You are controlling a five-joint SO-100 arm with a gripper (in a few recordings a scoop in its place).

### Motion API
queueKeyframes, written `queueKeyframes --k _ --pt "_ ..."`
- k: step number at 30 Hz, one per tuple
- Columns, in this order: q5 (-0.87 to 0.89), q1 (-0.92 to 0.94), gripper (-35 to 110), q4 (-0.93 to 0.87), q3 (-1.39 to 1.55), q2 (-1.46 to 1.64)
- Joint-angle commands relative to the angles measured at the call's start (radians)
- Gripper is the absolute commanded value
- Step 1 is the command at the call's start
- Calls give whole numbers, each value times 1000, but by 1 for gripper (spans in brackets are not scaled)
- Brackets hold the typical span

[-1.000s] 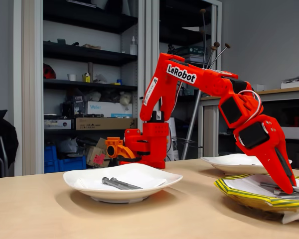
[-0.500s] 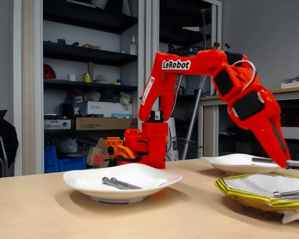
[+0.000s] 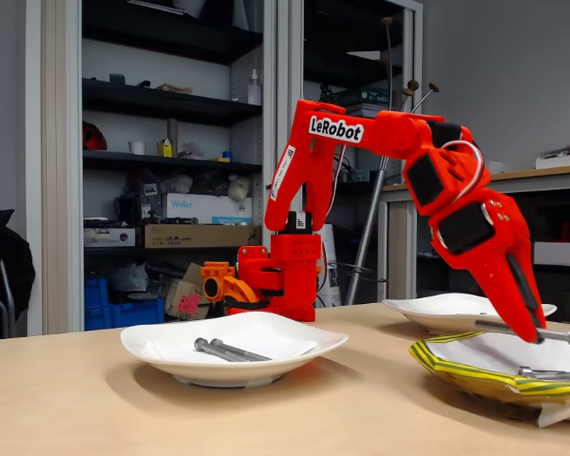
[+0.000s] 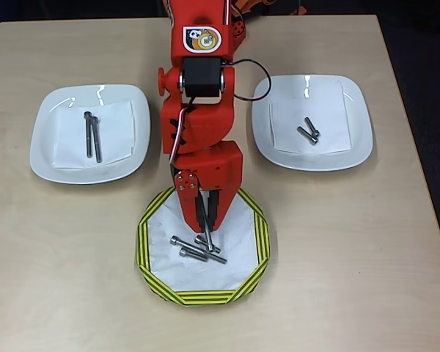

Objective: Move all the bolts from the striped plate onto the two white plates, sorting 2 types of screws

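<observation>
My base at 12 o'clock on counter (image 4: 73, 257); white plates (image 4: 88, 133) at 10 and 2 in overhead view; striped plate (image 4: 202, 295) at 6, bolts (image 4: 194, 249) in it.

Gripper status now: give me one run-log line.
gripper: shut on long bolt, lifted above striped plate | left white plate: two long bolts | right white plate: two short bolts

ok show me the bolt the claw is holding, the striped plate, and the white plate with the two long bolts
held bolt (image 3: 541, 332), fixed view, middle of its shaft.
striped plate (image 4: 147, 257), overhead view, left yellow-and-dark rim.
white plate with long bolts (image 4: 48, 147), overhead view, bare left part.
</observation>
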State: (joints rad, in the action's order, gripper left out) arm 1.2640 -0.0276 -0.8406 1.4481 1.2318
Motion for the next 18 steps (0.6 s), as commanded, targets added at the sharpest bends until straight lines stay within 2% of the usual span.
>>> queueKeyframes --k 1,10,18 --pt "-23 52 0 -86 31 143" --pt "-181 328 0 -250 229 390" --pt "-360 595 0 -334 308 456"
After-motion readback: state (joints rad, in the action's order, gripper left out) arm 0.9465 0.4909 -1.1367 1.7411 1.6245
